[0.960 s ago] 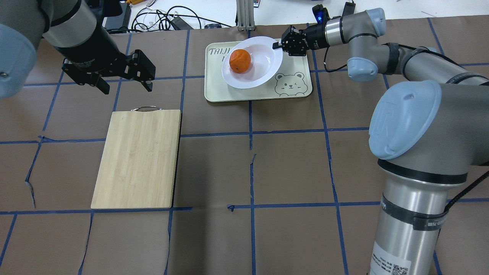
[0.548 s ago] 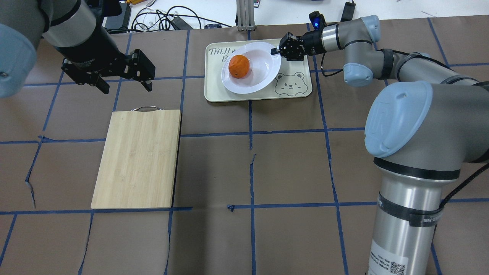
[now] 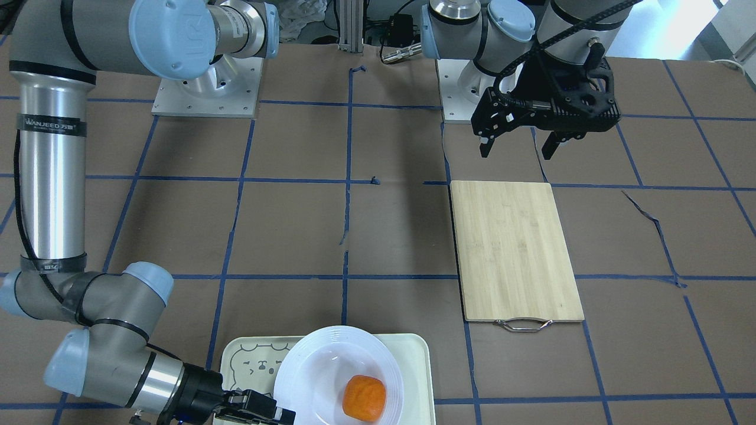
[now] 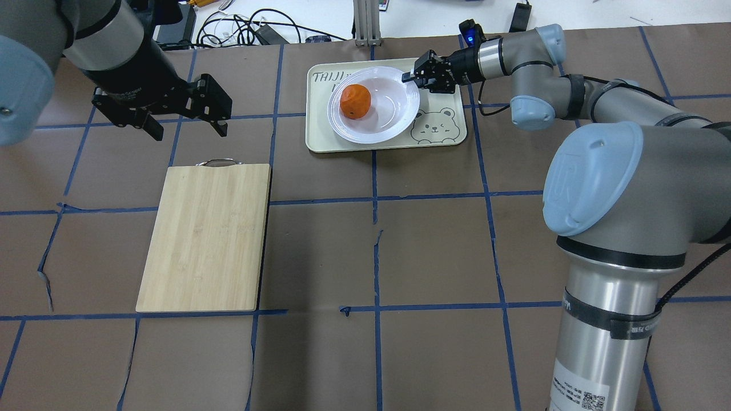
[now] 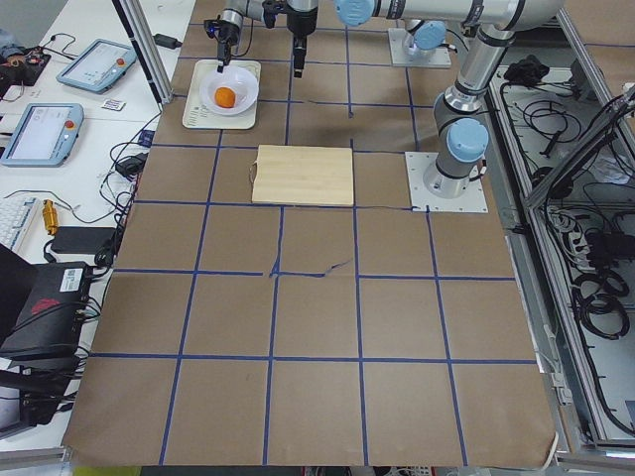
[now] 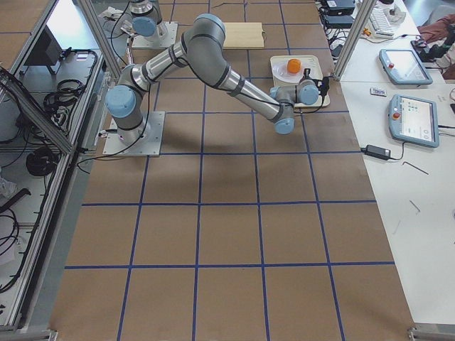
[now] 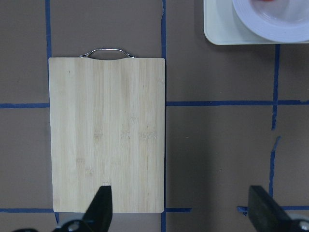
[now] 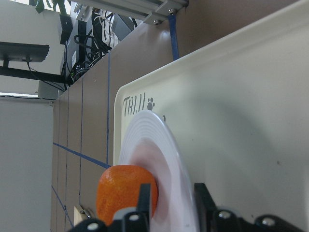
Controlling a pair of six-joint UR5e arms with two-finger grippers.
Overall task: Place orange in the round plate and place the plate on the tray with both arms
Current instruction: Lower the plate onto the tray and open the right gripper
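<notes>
The orange (image 4: 355,101) lies in the well of the round plate (image 4: 387,108), left of its middle. The plate sits low and nearly level over the cream tray (image 4: 322,134) at the table's far side; whether it rests on it is not clear. My right gripper (image 4: 410,77) is opening at the plate's right rim, and the right wrist view shows the rim (image 8: 164,164) still between the fingers (image 8: 144,198), with the orange (image 8: 123,193) beside them. My left gripper (image 4: 188,125) hangs open and holds nothing, above the table near the cutting board's handle.
A bamboo cutting board (image 4: 205,237) with a metal handle lies on the left half of the table, below the left gripper (image 7: 181,212). Cables and devices lie beyond the table's far edge (image 4: 245,31). The brown table carries a blue tape grid.
The right gripper has barely moved the plate with the orange, which is still over the tray. The left arm has not moved.
</notes>
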